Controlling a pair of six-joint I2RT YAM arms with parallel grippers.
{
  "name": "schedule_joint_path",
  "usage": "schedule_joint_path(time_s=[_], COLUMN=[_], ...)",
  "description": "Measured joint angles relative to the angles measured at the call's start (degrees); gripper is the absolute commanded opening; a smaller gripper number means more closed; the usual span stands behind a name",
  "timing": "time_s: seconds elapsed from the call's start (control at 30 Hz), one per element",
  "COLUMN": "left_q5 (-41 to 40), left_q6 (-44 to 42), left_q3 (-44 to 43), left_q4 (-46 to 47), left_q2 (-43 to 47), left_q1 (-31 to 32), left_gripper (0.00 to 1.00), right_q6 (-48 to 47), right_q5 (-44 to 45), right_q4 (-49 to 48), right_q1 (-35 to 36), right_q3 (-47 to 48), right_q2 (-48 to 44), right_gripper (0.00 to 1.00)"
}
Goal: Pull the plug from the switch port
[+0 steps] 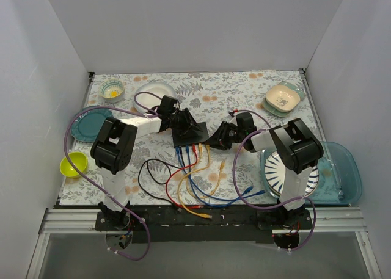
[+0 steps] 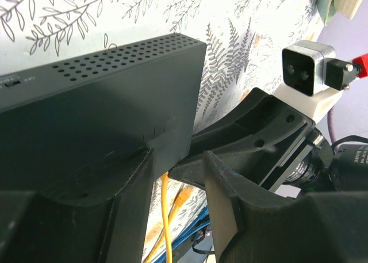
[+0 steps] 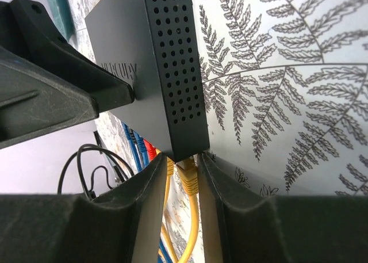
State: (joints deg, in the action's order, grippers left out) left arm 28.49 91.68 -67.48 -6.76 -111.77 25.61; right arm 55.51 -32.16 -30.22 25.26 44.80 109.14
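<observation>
While left gripper clamps the switch, right gripper narrowly straddles yellow plug at its corner.

switch between arms, cables in front

Light: I read even, diffuse brightness from overhead; white walls pale.
Shadows: soft, short under arms on tabletop.
Glare: none seen.
Focus: wrist views blur near pincer fingers; fern print sharp.

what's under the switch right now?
The switch rests on the fern-print tablecloth. Yellow cables and blue cables leave its near edge. The cloth directly beneath it is covered.
</observation>
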Motion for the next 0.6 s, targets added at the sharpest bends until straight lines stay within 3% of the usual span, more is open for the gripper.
schedule_joint_path(time_s=[0.27, 0.47, 0.6], left_q5=[0.5, 0.7, 1.2], left_q6=[0.0, 0.0, 0.2], left_q3=[1.3, 1.6, 2.3], left_q4=[0.3, 0.7, 1.1], left_q2=[0.8, 0.9, 1.2], left_q1=[0.0, 0.0, 0.0], left_gripper=[0.4, 0.4, 0.4], right_q6=[4.5, 4.2, 2.3], right_q5=[0.1, -0.4, -0.5], right_q4=[-3.4, -4.4, -4.1], right_q1=[0.0, -0.1, -0.2], right_q3=[-1.6, -2.3, -2.2], right_q2=[0.6, 0.9, 0.8], right_gripper=[0.24, 0.02, 0.01])
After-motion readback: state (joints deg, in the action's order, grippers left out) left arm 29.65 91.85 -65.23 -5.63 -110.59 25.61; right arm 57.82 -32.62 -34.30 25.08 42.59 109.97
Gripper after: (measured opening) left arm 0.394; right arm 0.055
